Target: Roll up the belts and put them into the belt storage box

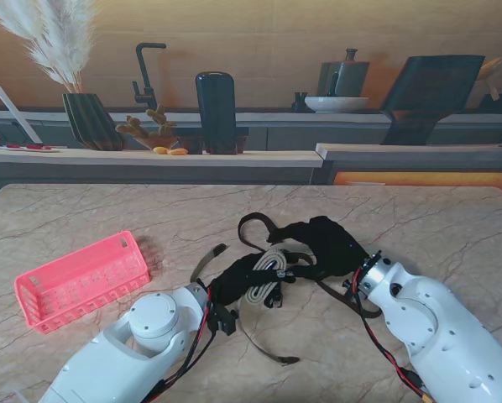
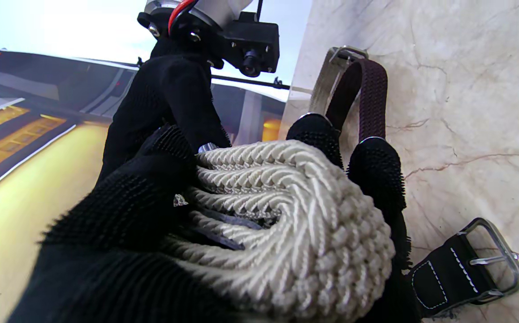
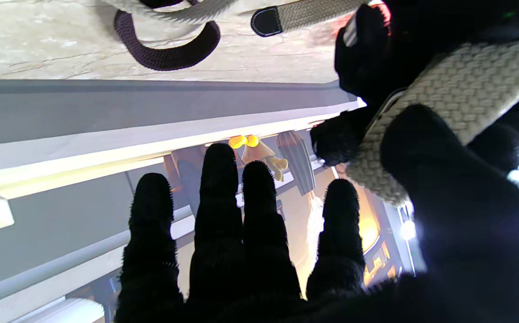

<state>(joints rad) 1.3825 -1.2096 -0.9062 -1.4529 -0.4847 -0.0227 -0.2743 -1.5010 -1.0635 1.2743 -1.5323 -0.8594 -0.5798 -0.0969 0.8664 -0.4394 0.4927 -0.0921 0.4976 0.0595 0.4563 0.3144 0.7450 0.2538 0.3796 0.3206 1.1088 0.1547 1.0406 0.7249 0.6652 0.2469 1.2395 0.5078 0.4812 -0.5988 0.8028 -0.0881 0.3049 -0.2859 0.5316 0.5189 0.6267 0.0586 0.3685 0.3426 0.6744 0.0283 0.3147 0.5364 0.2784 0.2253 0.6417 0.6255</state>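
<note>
Clearly soft and springy, the cream woven belt (image 2: 286, 233) sits coiled at mid-counter, clamped in the left hand (image 2: 143, 215); grip across the coil's flat sides. The right hand (image 3: 421, 148) is open beside it. The pink box (image 1: 81, 280) waits left.

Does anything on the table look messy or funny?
Yes. The dark belts lie tangled and loose on the table, not rolled. Only the cream belt is coiled, in the left robot hand. The pink basket holds no belts.
</note>
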